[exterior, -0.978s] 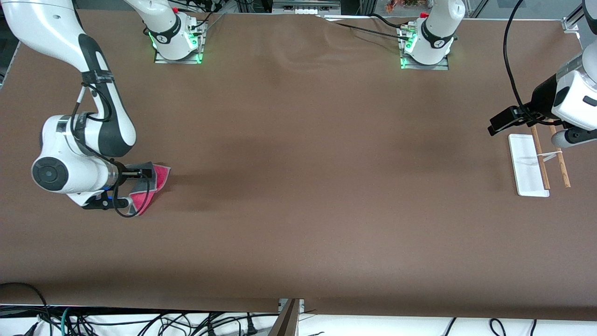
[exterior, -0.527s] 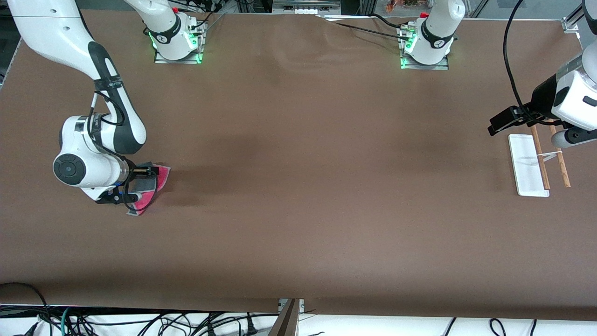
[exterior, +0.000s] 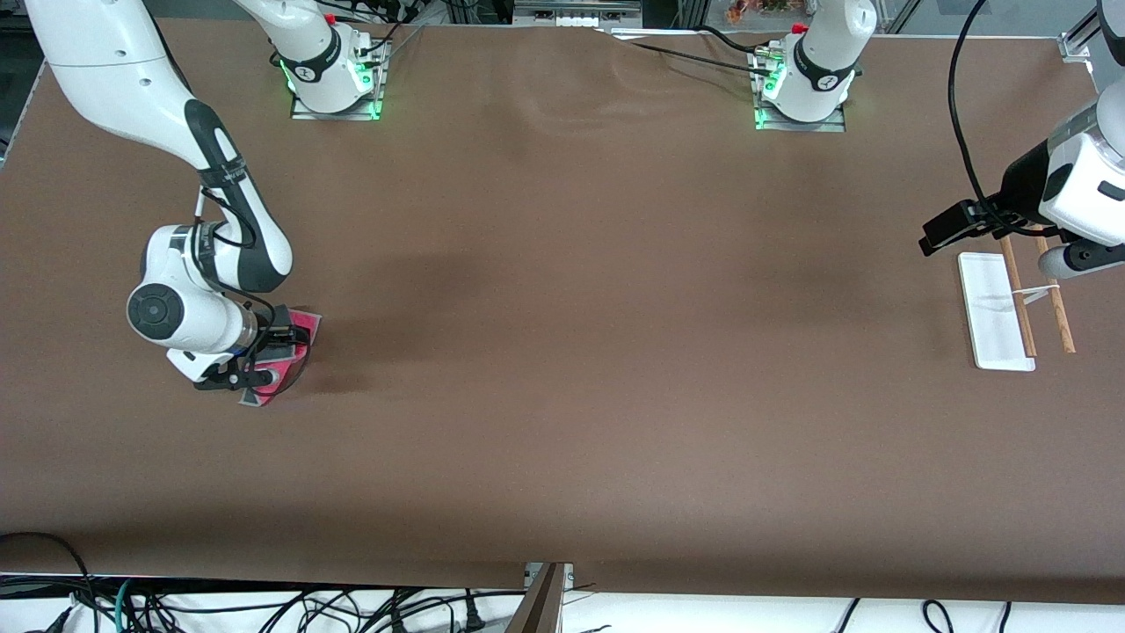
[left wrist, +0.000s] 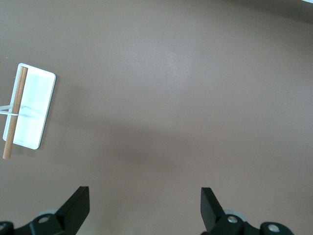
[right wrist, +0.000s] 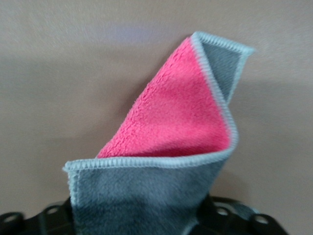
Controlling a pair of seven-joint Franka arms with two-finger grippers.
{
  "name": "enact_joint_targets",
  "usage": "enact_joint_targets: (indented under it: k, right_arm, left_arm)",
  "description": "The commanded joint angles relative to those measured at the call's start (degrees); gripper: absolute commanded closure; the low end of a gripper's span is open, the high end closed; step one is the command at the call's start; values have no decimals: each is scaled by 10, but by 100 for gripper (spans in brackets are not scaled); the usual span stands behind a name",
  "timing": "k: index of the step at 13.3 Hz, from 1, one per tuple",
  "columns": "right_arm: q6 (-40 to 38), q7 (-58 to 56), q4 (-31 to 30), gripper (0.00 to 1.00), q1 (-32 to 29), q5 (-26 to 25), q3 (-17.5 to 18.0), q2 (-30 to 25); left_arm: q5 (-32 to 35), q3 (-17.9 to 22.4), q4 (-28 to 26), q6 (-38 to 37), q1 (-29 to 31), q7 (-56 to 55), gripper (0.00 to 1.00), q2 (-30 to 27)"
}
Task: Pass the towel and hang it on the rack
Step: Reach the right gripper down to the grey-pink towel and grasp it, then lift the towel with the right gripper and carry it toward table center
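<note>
Towel count: 1, the towel (exterior: 294, 338) under the right gripper (exterior: 279, 334). 1 rack (exterior: 1019, 303) with 2 rods; left gripper (left wrist: 144, 208) waits nearby, fingers spread wide.

bare table (exterior: 562, 352) mid-span, rack (exterior: 1011, 303) at left arm's end

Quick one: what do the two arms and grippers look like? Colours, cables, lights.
Both arms are glossy white with dark grey or black joint sections. Black cables run along the right arm and another loops down to the left arm. Green lights glow at both bases. The left gripper has black, blocky jaws; the right gripper is black too.
</note>
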Motion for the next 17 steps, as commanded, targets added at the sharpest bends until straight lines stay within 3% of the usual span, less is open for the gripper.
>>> enact_joint_targets:
  k: [1, 6, 9, 12, 17]
  right_arm:
    - [11, -26, -18, 99, -3, 10, 0, -11]
    - [-16, -29, 0, 100, -3, 9, -2, -24]
    - [-123, -23, 76, 100, -2, 12, 10, -34]
    - [-242, 8, 177, 100, -2, 23, 66, -35]
    - [-245, 201, 212, 100, 0, 42, 197, -38]
  left_arm:
    - [-1, 2, 20, -13, -3, 2, 0, 9]
    - [-1, 2, 21, -13, -3, 2, 0, 9]
    - [-1, 2, 20, -13, -3, 2, 0, 9]
    - [-1, 1, 21, -13, -3, 2, 0, 9]
    - [-1, 2, 21, -13, -3, 2, 0, 9]
